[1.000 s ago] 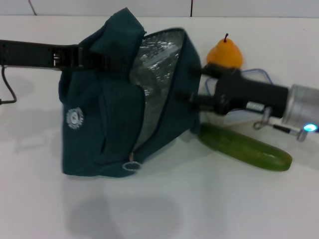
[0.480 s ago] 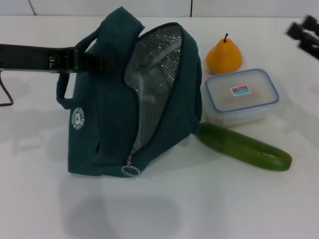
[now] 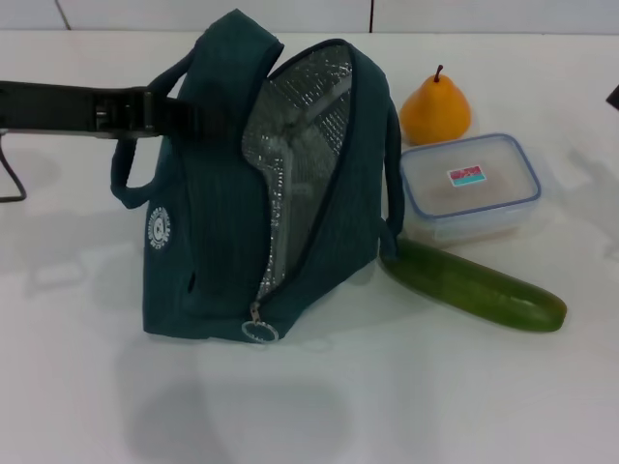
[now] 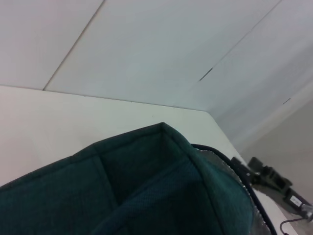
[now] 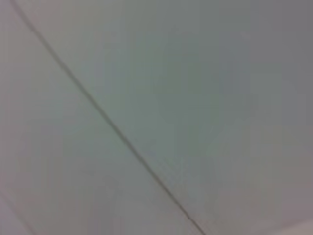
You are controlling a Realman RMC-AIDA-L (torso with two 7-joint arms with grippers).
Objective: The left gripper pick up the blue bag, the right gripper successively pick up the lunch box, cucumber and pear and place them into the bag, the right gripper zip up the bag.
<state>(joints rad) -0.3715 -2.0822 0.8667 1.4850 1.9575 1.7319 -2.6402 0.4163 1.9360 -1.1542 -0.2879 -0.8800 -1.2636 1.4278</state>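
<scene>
We see the left gripper [image 3: 160, 111] at the blue bag [image 3: 208, 232] handle — mouth gaping toward lunch box [image 3: 470, 186], pear [image 3: 436, 108], cucumber [image 3: 474, 286]; right gripper is open.

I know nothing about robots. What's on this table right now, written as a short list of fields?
bag: blue bag standing on the white table, unzipped, silver lining showing
left hand: at the bag's handle, reaching in from the robot's left; whether it grips the handle cannot be told
right hand: almost out of the head view, only a dark edge at the far right
lunch box: clear lunch box with blue rim, lid on, beside the bag
cucumber: cucumber lying in front of the box
pear: pear upright behind the box
packed so far: nothing visible inside
</scene>
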